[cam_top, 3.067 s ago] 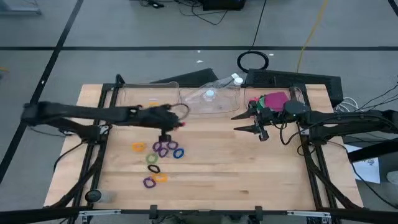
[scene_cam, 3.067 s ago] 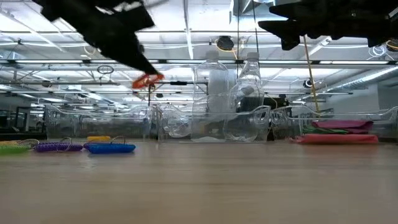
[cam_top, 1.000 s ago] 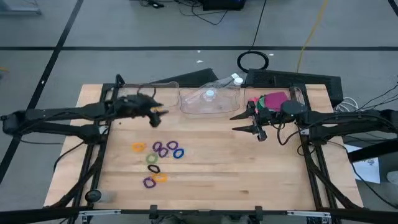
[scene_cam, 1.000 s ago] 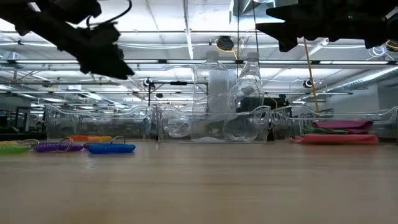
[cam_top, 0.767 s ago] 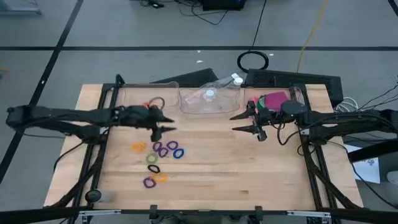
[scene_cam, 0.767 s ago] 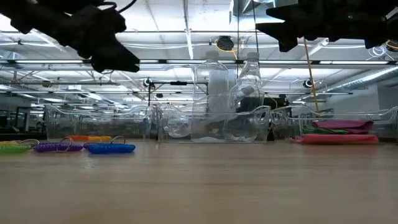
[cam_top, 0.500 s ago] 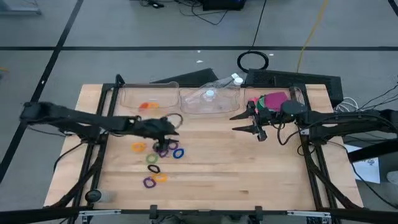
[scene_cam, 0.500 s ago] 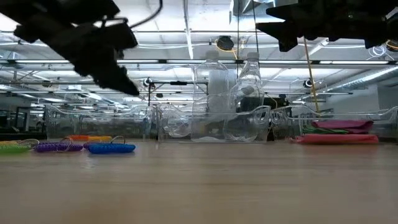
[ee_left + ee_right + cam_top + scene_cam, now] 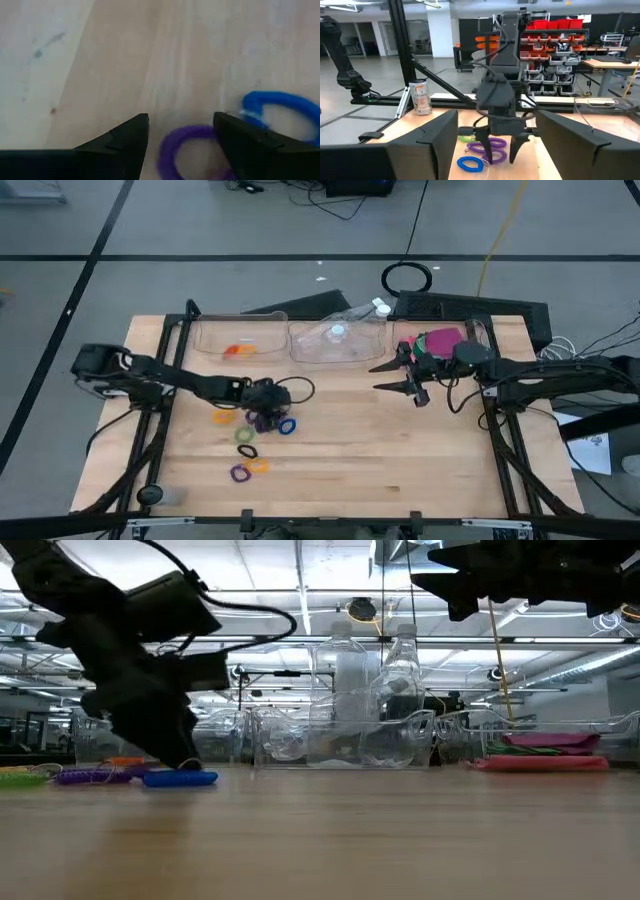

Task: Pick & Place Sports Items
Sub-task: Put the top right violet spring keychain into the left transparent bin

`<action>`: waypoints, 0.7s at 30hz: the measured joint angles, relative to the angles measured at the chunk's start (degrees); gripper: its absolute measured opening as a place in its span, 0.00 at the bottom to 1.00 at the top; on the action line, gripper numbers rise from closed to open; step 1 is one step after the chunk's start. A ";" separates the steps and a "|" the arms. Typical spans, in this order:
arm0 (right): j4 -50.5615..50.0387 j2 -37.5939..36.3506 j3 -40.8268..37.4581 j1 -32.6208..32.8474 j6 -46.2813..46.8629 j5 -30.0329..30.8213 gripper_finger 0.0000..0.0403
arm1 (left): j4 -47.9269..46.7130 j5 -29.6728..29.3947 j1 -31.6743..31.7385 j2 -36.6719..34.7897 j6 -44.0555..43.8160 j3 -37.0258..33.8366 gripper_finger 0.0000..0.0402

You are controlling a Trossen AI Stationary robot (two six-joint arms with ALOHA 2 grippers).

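Left fingers [image 9: 181, 132] spread apart, lowered onto worktop [image 9: 400, 450], straddling purple ring [image 9: 187, 150]; blue ring [image 9: 277, 107] just beside. Right fingers [image 9: 392, 376] parted, empty, hovering near pink piece [image 9: 440, 340].

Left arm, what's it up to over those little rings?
Left gripper open, down over purple ring. Blue ring beside it. Right gripper open, waiting near right bin. Nothing blocking.

no readable text anywhere
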 joint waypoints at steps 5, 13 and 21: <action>-0.01 0.00 0.02 0.00 0.00 0.00 0.49 | -0.38 0.03 0.51 0.29 0.26 -0.02 0.46; -0.01 0.00 0.00 0.00 0.24 0.00 0.49 | -1.76 -0.65 2.20 -3.30 0.92 -0.11 0.46; -0.03 0.00 0.00 0.00 0.24 0.00 0.49 | -3.19 -0.63 3.28 -13.95 1.03 -0.09 0.46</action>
